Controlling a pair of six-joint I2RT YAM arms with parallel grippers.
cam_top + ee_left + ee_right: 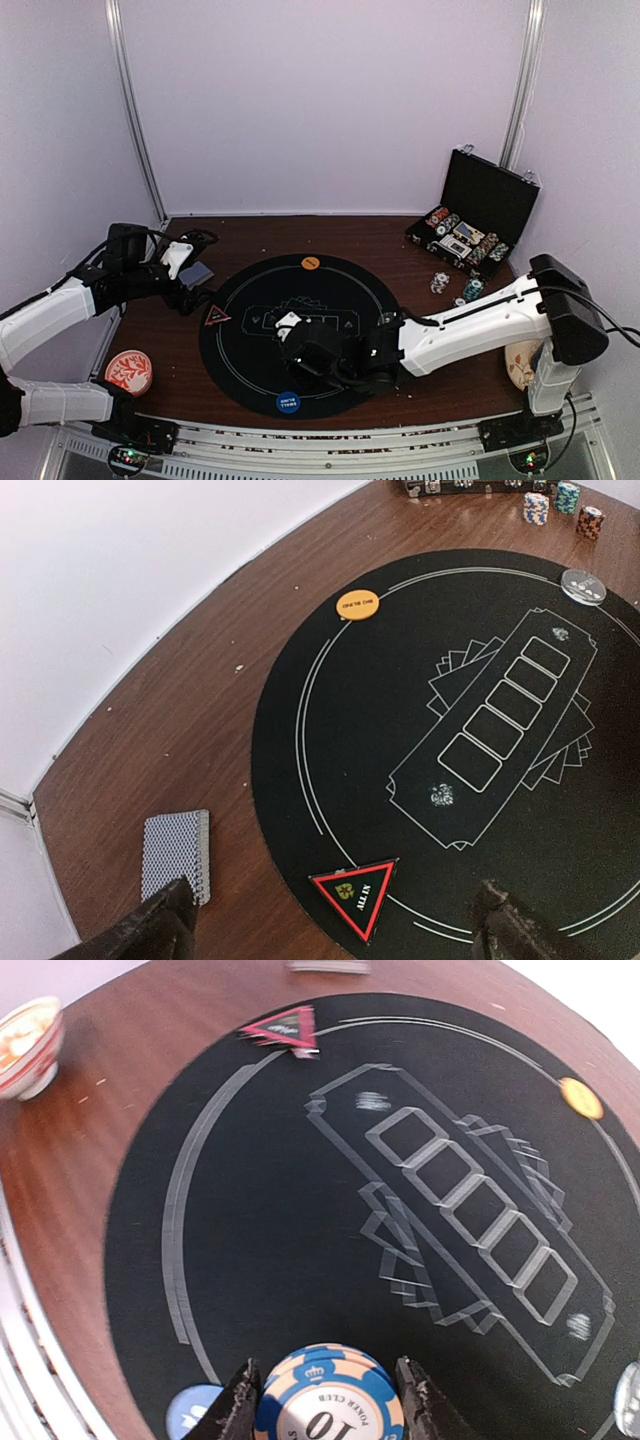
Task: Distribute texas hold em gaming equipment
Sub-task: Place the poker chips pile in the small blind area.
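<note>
Dish (pixel 128 371): near left corner of the table (pixel 180 345), off the mat; no part in the deal.
Left claw (pixel 335 905): released, fingers spread wide, holding nothing; hangs over the mat's left rim.
Cards (pixel 176 855): one face-down pack on bare wood near the left edge, just beside one finger of the left claw.
Triangle (pixel 355 900): flat on the mat's left rim, between the open fingers in the wrist view.
Mat (pixel 250 350): round, black, mid-table.
Orange disc (pixel 310 263): on the mat's far rim.
Blue disc (pixel 287 402): on the mat's near rim.
Right claw (pixel 328 1368): clenched on a short stack of chips (pixel 325 1415), over the near part of the mat, just beside the blue disc.
Clear disc (pixel 583 585): on the mat's right rim.
Loose stacks (pixel 439 283): on wood toward the right edge, in front of the case.
Case (pixel 490 200): far right corner, lid up, more chips inside.
Risk: probably the held stack. Let go too high or tilted, its chips could slide apart and roll. Set down where it hangs, it could land on or shove the blue disc. The left claw, lowered carelessly, could push the cards or triangle.
Hidden: the number of chips gripped, and whether the stack touches the mat. From above, the arm covers the right claw. A pale thing (pixel 518 362) at the right edge sits half behind that arm; I cannot tell what it is.
</note>
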